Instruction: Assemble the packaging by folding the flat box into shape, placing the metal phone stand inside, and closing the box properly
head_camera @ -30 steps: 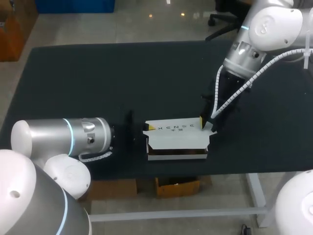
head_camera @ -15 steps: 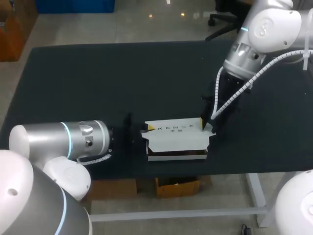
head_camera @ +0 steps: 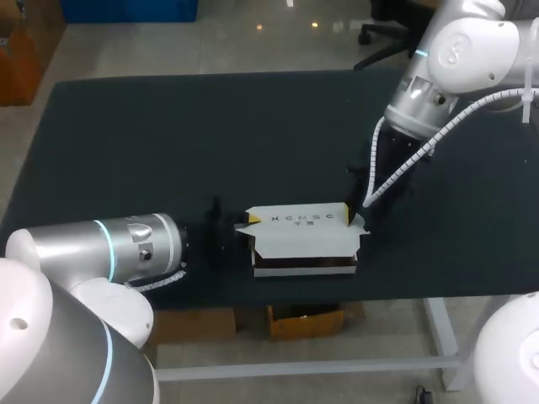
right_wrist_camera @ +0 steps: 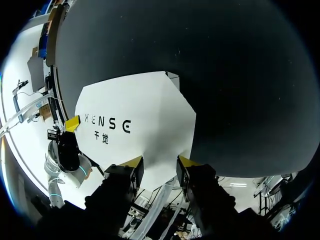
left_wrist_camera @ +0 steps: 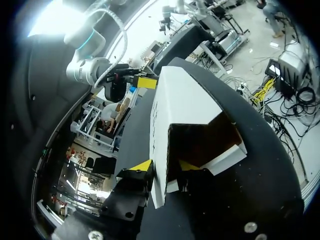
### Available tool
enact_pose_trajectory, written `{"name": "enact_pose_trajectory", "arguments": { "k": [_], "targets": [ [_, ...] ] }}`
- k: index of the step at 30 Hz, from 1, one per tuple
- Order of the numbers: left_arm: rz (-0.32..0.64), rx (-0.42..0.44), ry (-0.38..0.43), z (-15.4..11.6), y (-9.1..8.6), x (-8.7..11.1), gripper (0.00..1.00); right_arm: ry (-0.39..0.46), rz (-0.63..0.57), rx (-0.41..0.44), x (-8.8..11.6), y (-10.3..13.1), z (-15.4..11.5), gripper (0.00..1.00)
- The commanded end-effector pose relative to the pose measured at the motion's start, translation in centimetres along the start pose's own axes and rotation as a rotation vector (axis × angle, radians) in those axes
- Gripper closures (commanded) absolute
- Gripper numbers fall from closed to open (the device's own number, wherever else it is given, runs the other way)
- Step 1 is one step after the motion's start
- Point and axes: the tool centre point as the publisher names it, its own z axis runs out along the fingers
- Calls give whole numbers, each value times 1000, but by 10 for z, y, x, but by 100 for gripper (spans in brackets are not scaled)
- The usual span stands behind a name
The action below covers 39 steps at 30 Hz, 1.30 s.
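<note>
My left arm [head_camera: 93, 252] has drawn back toward my left and the table's near edge over the past second. My left pincer [head_camera: 229, 223] has gone with it. The left end of the box [head_camera: 307, 242] now reaches a little further left than it did. My right arm [head_camera: 463, 50] has hardly stirred.

The black table [head_camera: 126, 126] bears only the box, which lies near the front edge, about the middle of its width. My left arm comes in low from the left corner and lies almost level with the tabletop. My right arm comes down steeply from the far right corner to the box's right end.

The box is white and folded into shape, with print on its top panel. In the head view a brown strip of its inside shows along the front. In the left wrist view its left end stands open on a brown interior.

My left pincer [left_wrist_camera: 167, 166] is open around the box's wall at that open end. One finger [left_wrist_camera: 141, 165] lies against the outside and the other finger [left_wrist_camera: 192, 166] is inside the box, the wall upright between them.

My right pincer [right_wrist_camera: 159, 161] sits at the right end of the printed top panel, the white card running up into it. Whether it nips the card or merely rests against it, I cannot tell.
</note>
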Motion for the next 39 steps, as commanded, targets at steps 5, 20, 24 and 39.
{"name": "enact_pose_trajectory", "arguments": {
  "k": [5, 20, 24, 39],
  "targets": [
    [-3, -16, -37, -25, 3, 10, 72, 2, 1, -1, 0, 0, 2, 59],
    [-225, -166, -8, -89, 13, -2, 61, 9, 7, -11, -3, -2, 3, 60],
    [-301, -126, 29, -101, 12, -14, 51, 13, 10, -14, -4, -3, 4, 60],
    [-485, -373, 309, -100, 19, -43, 0, 10, 11, -27, -7, -4, 5, 60]
  ]
}}
